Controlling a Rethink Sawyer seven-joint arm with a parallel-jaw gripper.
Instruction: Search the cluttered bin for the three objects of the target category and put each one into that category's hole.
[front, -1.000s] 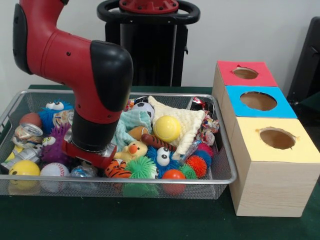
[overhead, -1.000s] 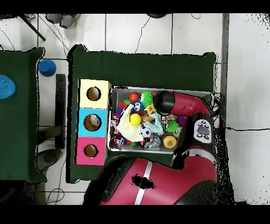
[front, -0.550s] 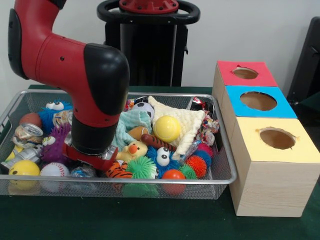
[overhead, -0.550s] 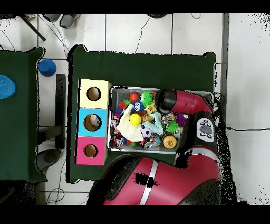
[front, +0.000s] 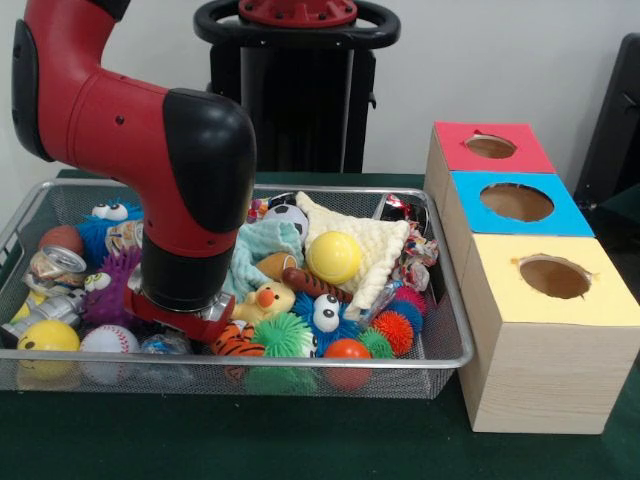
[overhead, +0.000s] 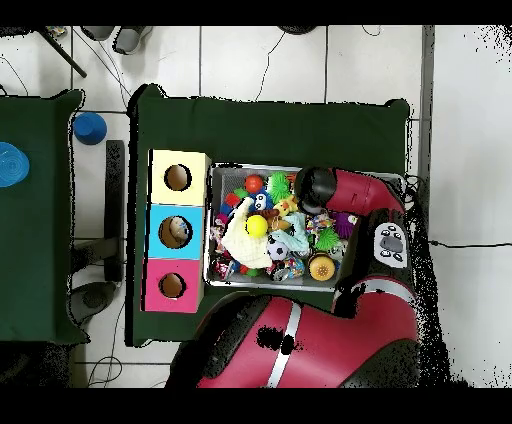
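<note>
Red arm (front: 150, 150) has edged slightly left over the bin (front: 440, 350).

Overhead: wire bin (overhead: 212, 225) sat mid-frame on the green table (overhead: 270, 125), crammed with toys; yellow ball (overhead: 257, 226) lay on a pale cloth (overhead: 238, 240). Red arm (overhead: 350, 195) covered the bin's right part. Yellow box (overhead: 178, 177), blue box (overhead: 176, 231) and red box (overhead: 172, 285) stood stacked down the bin's left side.
</note>
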